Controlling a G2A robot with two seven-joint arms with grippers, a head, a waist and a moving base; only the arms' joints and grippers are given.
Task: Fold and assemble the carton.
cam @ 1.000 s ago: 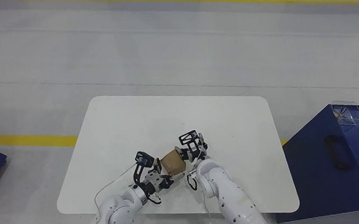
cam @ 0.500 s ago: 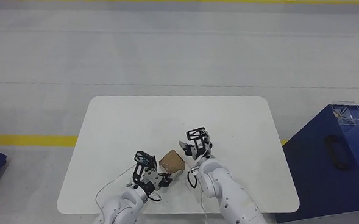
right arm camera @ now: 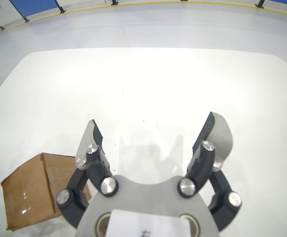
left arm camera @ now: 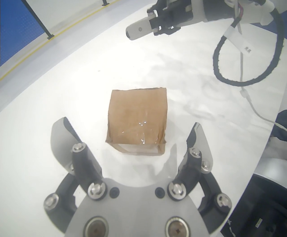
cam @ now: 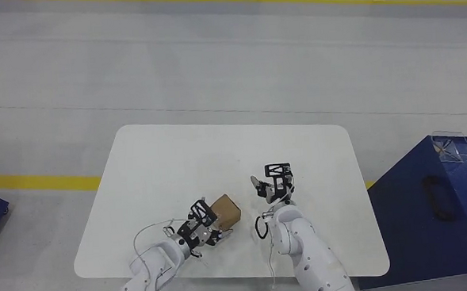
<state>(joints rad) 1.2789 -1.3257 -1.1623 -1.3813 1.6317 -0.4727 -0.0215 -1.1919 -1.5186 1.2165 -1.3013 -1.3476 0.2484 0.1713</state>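
Tabletop carries the carton, left gripper and right gripper flanking, fingers spread.

A white, round-cornered table bears one brown carton near its robot-side edge.

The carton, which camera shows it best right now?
The left wrist view: the carton sits whole and central, top and one side clear. The top view shows it small between the arms. The right wrist view catches it near the edge, partly behind the right hand.
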